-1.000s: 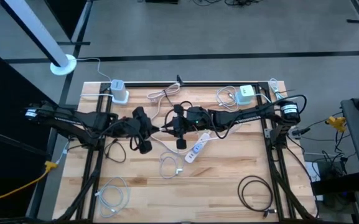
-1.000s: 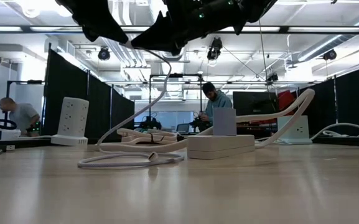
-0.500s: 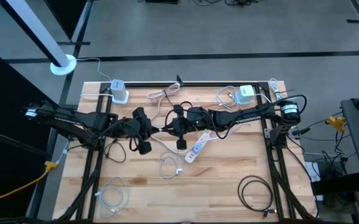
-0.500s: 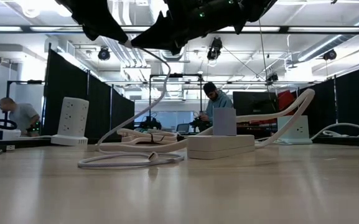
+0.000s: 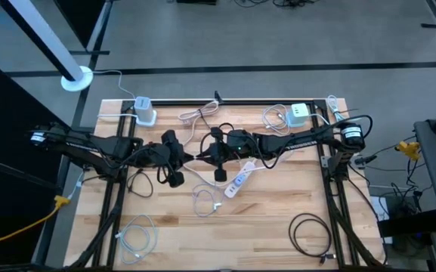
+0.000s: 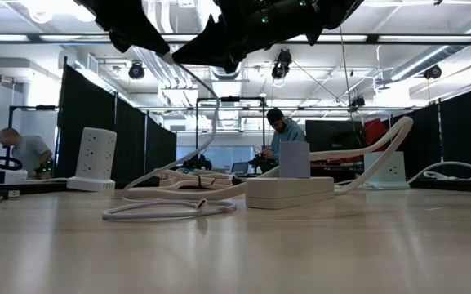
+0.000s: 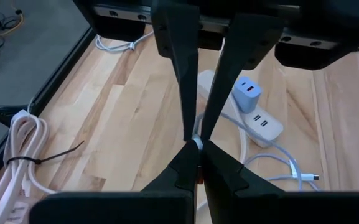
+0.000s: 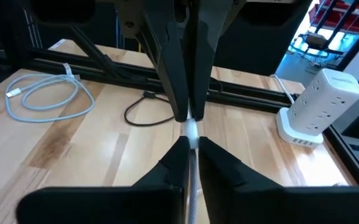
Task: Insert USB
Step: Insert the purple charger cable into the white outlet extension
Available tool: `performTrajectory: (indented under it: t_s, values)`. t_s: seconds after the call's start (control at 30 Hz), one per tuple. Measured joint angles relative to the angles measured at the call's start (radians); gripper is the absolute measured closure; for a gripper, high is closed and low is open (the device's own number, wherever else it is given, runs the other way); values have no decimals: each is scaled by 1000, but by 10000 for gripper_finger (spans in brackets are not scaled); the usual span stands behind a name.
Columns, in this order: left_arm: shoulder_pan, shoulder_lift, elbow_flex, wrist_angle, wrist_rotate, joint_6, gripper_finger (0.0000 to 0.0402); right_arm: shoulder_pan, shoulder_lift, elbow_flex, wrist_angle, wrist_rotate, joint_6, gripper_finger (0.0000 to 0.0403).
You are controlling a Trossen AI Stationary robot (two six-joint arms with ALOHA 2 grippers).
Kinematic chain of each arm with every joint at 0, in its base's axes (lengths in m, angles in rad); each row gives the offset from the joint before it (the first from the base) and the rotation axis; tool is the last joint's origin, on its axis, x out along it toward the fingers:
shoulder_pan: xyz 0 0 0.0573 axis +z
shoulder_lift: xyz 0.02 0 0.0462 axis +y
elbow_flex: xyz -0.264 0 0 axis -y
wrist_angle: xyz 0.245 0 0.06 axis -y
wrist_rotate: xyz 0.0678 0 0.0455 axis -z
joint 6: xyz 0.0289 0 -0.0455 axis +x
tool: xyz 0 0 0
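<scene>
Both grippers meet mid-surface, tip to tip. Left gripper (image 7: 195, 134) and right gripper (image 8: 190, 127) each pinch the cable (image 8: 191, 180); the power strip (image 5: 239, 178) lies just nearer, right.

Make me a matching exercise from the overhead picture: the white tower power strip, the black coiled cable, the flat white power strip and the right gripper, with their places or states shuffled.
Things:
1. white tower-shaped power strip
2. black coiled cable
3. flat white power strip
4. right gripper

Places or states, as the high view shows them:
A. near the wooden table's lower right corner
B. shut on a thin white cable, above mid-table
C. at the table's upper left corner
D. lying at mid-table, just below the arms

Pairs: 1-C, 2-A, 3-D, 4-B
</scene>
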Motion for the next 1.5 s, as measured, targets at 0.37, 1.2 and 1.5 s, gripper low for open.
performTrajectory:
  t_s: [0.37, 1.2, 1.5]
  values:
    - [0, 1, 0, 3, 3, 0, 400, -3, 0, 0, 1, -12, 5, 296]
    - [-12, 1, 0, 41, 21, 12, 401, -2, -1, 0, -8, -17, 18, 391]
    - [-12, -2, 1, -16, 24, 0, 373, -3, -1, 0, -22, -10, 13, 391]
